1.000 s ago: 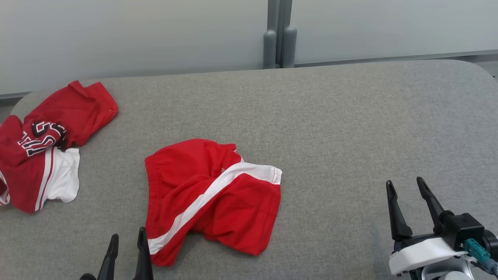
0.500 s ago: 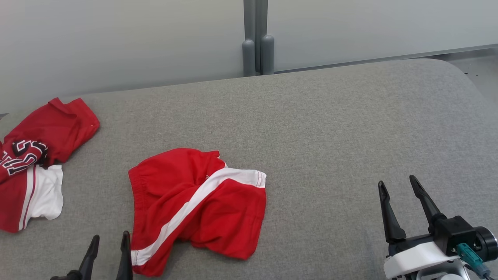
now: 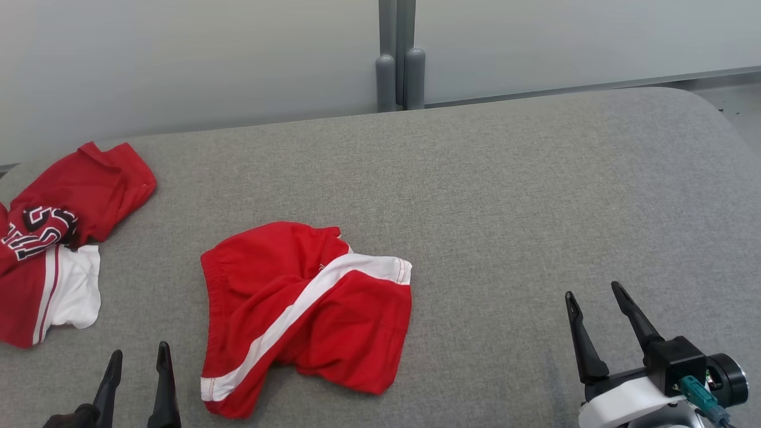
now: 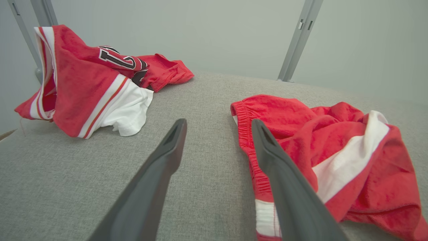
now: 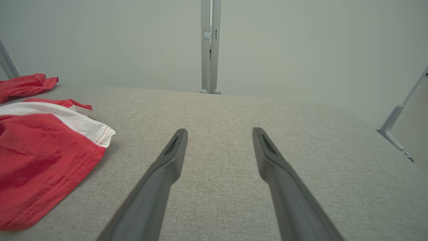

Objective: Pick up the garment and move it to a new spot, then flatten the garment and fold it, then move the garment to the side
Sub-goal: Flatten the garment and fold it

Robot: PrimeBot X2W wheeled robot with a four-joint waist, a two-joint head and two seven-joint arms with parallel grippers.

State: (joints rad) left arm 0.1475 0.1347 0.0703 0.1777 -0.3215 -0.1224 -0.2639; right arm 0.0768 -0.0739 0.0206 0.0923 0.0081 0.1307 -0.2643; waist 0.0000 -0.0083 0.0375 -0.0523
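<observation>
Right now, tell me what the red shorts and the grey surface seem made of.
Red shorts: soft matte cloth, likely a sports knit; it creases and slumps, with gathered waistband and stitched hem. Grey surface: matte woven fabric, perhaps padded; fine weave shows.

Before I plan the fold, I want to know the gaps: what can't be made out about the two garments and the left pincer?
- red shorts: crumpled in the head view, and their own folds hide the layers beneath. The right wrist view's left edge cuts them off.
- jersey pile: cut off by the head view's left edge. The lettering is folded over and unreadable in the left wrist view.
- left pincer: open, with its base cut off by the head view's bottom edge.
</observation>
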